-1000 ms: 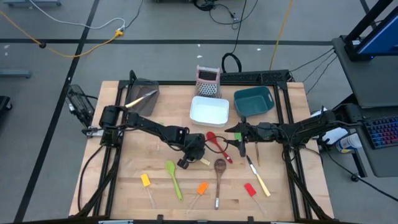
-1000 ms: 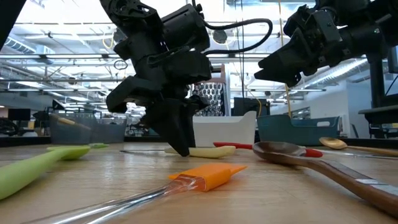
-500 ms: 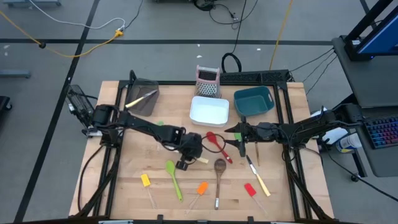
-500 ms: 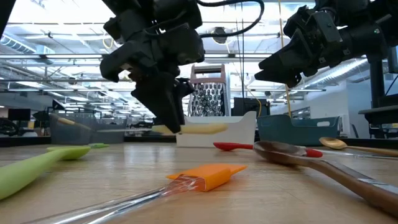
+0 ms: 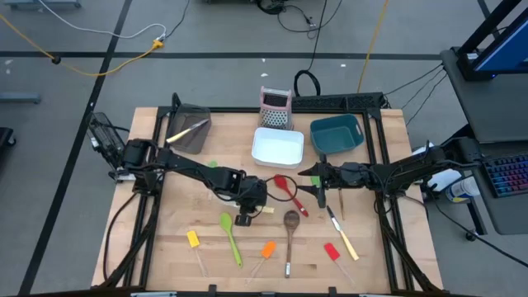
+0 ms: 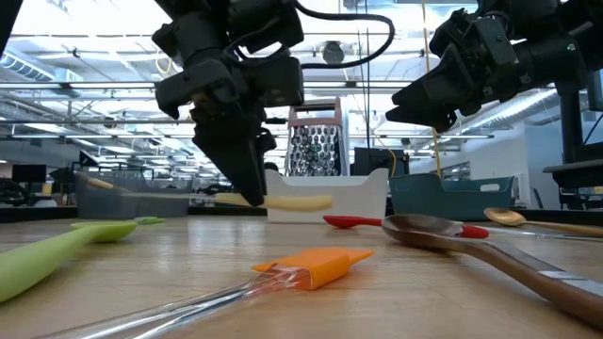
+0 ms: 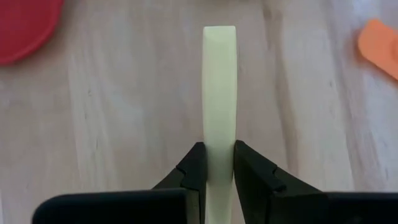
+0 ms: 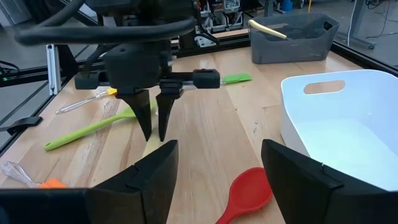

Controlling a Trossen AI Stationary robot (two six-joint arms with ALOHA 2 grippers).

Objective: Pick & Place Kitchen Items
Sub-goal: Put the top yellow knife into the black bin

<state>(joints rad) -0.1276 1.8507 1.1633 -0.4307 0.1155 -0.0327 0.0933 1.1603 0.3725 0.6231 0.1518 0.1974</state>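
A cream-handled knife (image 6: 297, 201) hangs level above the table's middle, with my left gripper (image 6: 252, 196) shut on it. My right gripper (image 5: 318, 186) hovers open to the right of the middle, over the red spoon (image 5: 285, 188), touching nothing. On the wood in front lie a wooden spoon (image 5: 290, 223), a green spoon (image 5: 231, 235), yellow (image 5: 193, 239), orange (image 5: 266, 250) and red (image 5: 332, 252) spatulas and a second cream-handled knife (image 5: 342, 237). My left gripper pinches the knife's cream handle (image 7: 219, 134) between its two fingers, at the end nearest the blade. The fingers (image 6: 247, 179) come slanting down from above and lie across the knife. The knife is clear of the table and level, its handle's free end (image 7: 219, 31) pointing away from the fingers.
At the back stand a dark plastic bin (image 5: 188, 128) on the left, a white bin (image 5: 277, 147) in the middle and a teal bin (image 5: 337, 134) on the right. The upright grater (image 5: 275, 107) is behind the white bin. Black rails (image 5: 384, 206) run along both sides.
My left gripper has risen with the cream-handled knife, which lay on the table a second ago and now hangs level and clear of it. The wrist has rolled, and the gripper has shifted a little toward the table's left.
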